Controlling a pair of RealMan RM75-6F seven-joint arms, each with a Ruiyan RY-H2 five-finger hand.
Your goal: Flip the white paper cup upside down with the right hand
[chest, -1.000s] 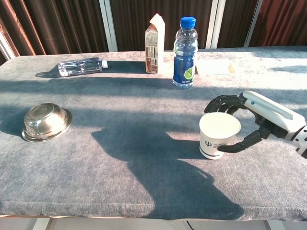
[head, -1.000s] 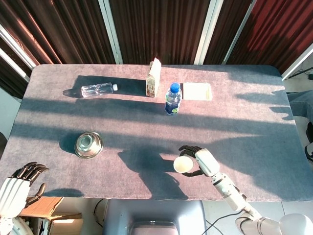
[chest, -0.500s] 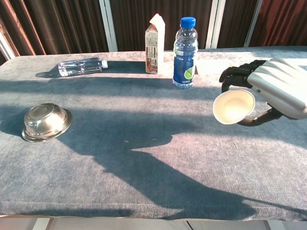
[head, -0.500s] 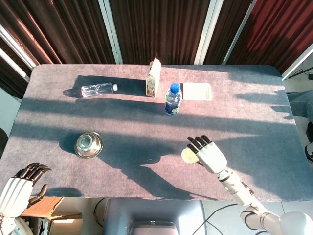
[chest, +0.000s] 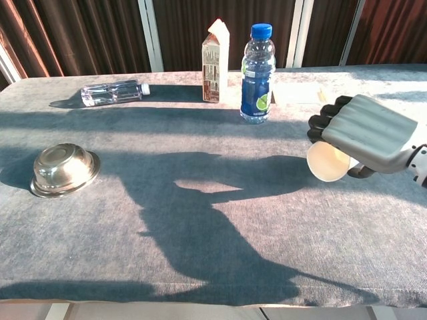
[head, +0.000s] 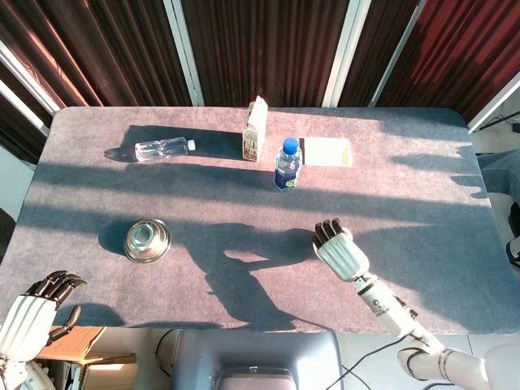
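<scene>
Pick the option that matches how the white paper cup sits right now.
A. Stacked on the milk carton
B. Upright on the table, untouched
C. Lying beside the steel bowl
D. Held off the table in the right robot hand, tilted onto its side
D: the right robot hand grips the white paper cup above the grey cloth-covered table, its open mouth angled sideways.

This looks like a robot test room or lab rather than a home. A wide table (head: 422,268) covered in grey felt-like cloth fills both views, with dark reddish-brown corrugated panels (head: 268,49) and white uprights (head: 183,53) behind it along the top of the frame. Everyday props stand spaced apart across the cloth: a clear plastic bottle (head: 163,149) lying on its side, a small carton (head: 255,130), a blue-capped bottle (head: 286,164), and a steel bowl (head: 146,240).
</scene>
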